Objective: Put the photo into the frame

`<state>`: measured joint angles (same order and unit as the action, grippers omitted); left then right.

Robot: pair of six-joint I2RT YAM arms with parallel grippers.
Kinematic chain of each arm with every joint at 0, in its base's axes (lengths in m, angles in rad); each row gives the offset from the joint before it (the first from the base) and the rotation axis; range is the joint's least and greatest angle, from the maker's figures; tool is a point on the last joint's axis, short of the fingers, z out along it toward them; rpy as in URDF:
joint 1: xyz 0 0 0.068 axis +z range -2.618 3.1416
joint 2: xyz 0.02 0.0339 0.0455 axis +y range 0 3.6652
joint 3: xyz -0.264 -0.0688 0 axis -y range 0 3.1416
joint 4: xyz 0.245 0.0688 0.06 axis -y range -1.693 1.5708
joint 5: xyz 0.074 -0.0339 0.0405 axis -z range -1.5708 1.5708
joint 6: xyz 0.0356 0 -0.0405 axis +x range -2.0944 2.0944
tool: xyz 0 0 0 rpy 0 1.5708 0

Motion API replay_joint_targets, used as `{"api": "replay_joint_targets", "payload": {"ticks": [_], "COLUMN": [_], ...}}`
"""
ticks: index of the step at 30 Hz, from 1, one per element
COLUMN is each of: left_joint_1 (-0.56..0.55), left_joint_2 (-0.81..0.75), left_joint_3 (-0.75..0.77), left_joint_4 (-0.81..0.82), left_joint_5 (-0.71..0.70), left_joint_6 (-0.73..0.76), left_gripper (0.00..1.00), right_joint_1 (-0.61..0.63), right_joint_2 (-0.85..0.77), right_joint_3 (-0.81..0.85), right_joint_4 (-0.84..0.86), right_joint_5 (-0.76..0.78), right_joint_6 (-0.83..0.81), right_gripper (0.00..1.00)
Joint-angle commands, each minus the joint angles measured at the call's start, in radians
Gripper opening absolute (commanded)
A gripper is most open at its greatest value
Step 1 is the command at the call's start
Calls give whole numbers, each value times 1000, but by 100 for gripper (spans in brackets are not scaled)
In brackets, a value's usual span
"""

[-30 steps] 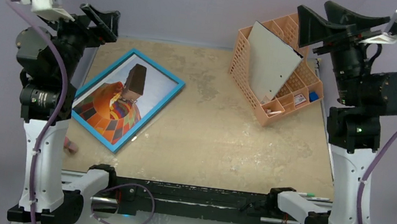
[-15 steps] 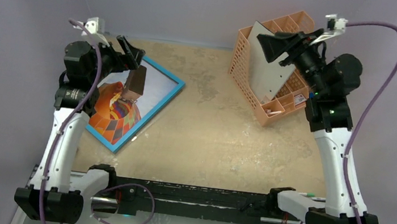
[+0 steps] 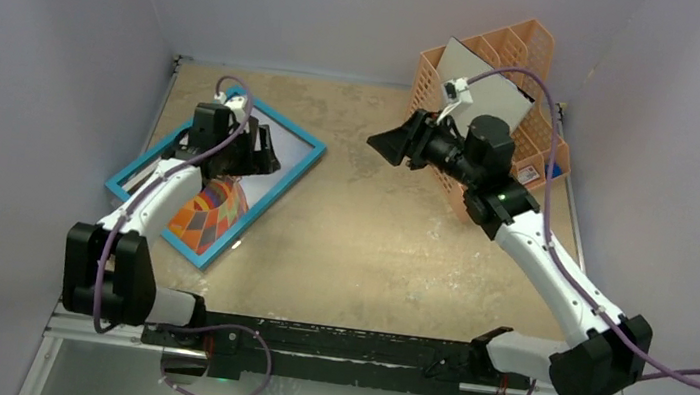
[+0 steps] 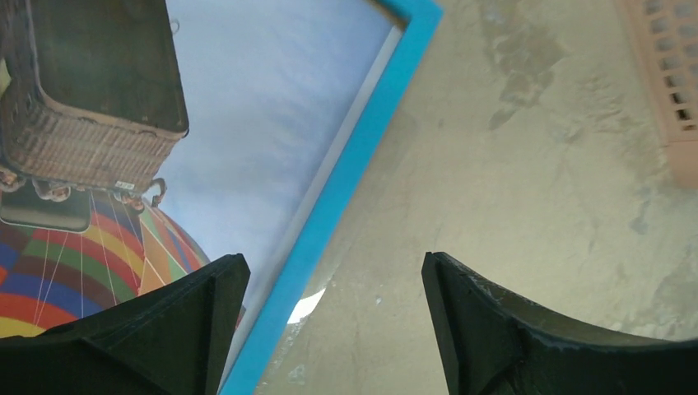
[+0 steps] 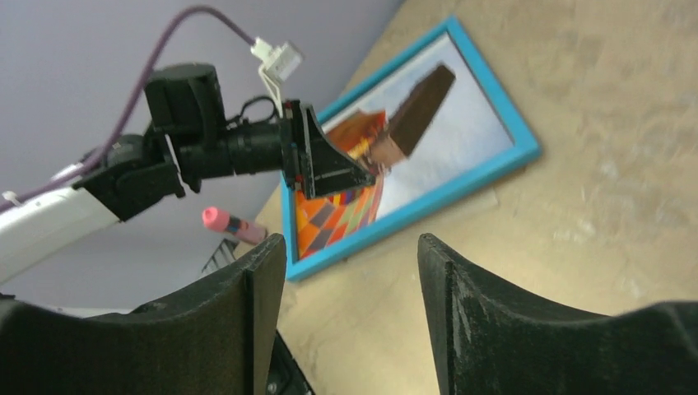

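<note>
The frame (image 3: 265, 203) lies flat on the left of the table, blue front up. The photo (image 3: 208, 215) of the balloon shows inside its rim. My left gripper (image 3: 268, 159) is open and empty, low over the frame's right side. In the left wrist view (image 4: 336, 329) the blue rim (image 4: 354, 156) runs between the jaws, with the photo (image 4: 272, 99) to the left. My right gripper (image 3: 374, 147) is open and empty above the table's middle, pointing at the frame (image 5: 444, 196). Its wrist view (image 5: 352, 313) shows the photo (image 5: 469, 136) too.
An orange lattice organiser (image 3: 535, 49) stands at the back right with a grey-white board (image 3: 484, 98) leaning in it. Its corner shows in the left wrist view (image 4: 658, 82). A pink marker (image 5: 226, 222) lies off the frame's near-left end. Walls close off the back and both sides.
Both arms have come down from a raised pose. The left gripper has dropped over the frame's right side. The right gripper has swung left from the organiser to the table's middle. The frame has not moved.
</note>
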<state>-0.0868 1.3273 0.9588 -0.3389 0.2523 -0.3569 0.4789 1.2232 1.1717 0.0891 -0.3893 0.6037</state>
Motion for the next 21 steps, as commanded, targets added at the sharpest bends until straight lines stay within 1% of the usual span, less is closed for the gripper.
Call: {"api": "replay_joint_targets", "payload": {"ticks": [1, 3, 4, 7, 9, 13, 17, 19, 21], "left_joint_1": [-23, -36, -46, -107, -144, -153, -154, -155, -156], "left_joint_2": [86, 149, 177, 227, 271, 321, 327, 333, 342], "left_joint_3": [19, 56, 70, 80, 85, 91, 84, 81, 75], "left_joint_4": [-20, -50, -57, -50, -60, -66, -52, -53, -51], "left_joint_5": [-52, -71, -72, -129, -221, -305, -285, -260, -219], "left_joint_6": [102, 107, 106, 108, 113, 73, 69, 70, 75], "left_gripper": [79, 70, 67, 66, 66, 65, 62, 56, 53], "right_joint_1": [15, 15, 16, 15, 16, 15, 15, 15, 16], "right_joint_2": [41, 51, 57, 73, 79, 80, 78, 80, 83], "right_joint_3": [-83, -122, -136, -171, -197, -233, -248, -250, -252], "right_joint_4": [38, 31, 29, 30, 36, 42, 24, 20, 16], "right_joint_5": [51, 78, 83, 79, 77, 83, 110, 116, 123], "right_joint_6": [68, 90, 94, 112, 125, 147, 146, 142, 142], "right_gripper": [61, 59, 59, 58, 57, 56, 55, 55, 54]}}
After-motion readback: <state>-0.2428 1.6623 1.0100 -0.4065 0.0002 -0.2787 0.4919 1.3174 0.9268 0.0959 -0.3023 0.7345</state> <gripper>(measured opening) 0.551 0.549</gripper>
